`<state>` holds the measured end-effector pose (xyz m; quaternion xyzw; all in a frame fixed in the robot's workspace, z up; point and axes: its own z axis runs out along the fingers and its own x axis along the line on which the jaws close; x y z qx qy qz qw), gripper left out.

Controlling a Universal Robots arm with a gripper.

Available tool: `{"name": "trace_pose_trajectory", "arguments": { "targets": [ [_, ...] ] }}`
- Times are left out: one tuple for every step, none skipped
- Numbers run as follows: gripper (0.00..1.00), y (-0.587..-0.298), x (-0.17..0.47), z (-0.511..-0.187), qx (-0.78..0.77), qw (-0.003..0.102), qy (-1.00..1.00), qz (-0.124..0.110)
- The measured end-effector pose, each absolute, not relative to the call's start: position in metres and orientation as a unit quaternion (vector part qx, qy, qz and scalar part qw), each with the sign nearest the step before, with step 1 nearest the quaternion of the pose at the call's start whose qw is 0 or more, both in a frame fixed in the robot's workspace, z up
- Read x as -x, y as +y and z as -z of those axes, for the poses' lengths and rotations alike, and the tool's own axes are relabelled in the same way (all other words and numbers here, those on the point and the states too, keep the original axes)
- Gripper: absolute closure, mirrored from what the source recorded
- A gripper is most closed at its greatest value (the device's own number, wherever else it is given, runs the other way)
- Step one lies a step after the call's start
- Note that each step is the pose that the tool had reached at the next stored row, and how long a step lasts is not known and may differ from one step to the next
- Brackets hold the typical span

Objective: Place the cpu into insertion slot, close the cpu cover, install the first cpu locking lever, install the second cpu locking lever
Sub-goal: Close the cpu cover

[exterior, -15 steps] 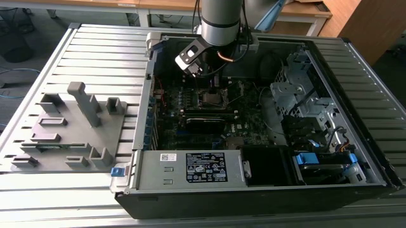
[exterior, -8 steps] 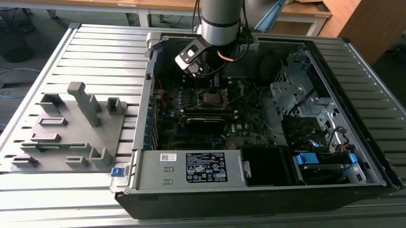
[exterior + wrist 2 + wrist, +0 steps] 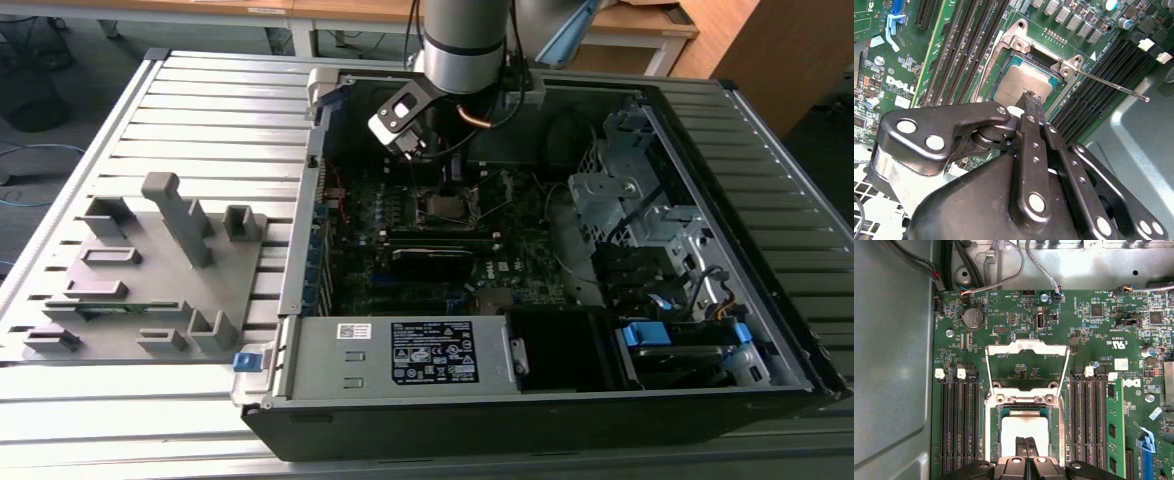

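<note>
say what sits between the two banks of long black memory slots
In the first wrist view, the small square silver-rimmed insertion slot holding the flat grey metal-topped cpu, with the black pincer over it.

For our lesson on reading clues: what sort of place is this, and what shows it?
Probably a robotics lab or workshop: a robot arm reaches into an open computer case on a slatted metal table, with wooden desks behind.
</note>
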<state>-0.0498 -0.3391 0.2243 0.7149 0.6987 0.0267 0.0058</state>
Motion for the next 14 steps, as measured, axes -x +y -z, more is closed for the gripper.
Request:
{"name": "trace_pose_trajectory", "arguments": {
  "targets": [
    [0.89,-0.3391,0.0498,-0.2244,-0.715,0.006,0.699,-0.027],
    [0.89,-0.3391,0.0498,-0.2245,-0.715,0.006,0.699,-0.027],
    [0.89,-0.3391,0.0498,-0.2246,-0.715,0.006,0.699,-0.027],
    [0.89,-0.3391,0.0499,-0.2248,-0.715,0.006,0.699,-0.026],
    [0.89,-0.3391,0.0498,-0.2249,-0.715,0.006,0.699,-0.027],
    [0.89,-0.3391,0.0498,-0.2250,-0.715,0.006,0.699,-0.027],
    [0.89,-0.3391,0.0498,-0.2252,-0.715,0.006,0.699,-0.027],
    [0.89,-0.3391,0.0498,-0.2252,-0.715,0.006,0.699,-0.027],
    [0.89,-0.3391,0.0499,-0.2254,-0.715,0.006,0.699,-0.027],
    [0.89,-0.3391,0.0499,-0.2256,-0.715,0.006,0.699,-0.026],
    [0.89,-0.3391,0.0498,-0.2257,-0.715,0.006,0.699,-0.027],
    [0.89,-0.3391,0.0498,-0.2265,-0.715,0.006,0.699,-0.027],
    [0.89,-0.3391,0.0498,-0.2275,-0.715,0.006,0.699,-0.027],
    [0.89,-0.3391,0.0498,-0.2276,-0.715,0.006,0.699,-0.027]
  ]
}}
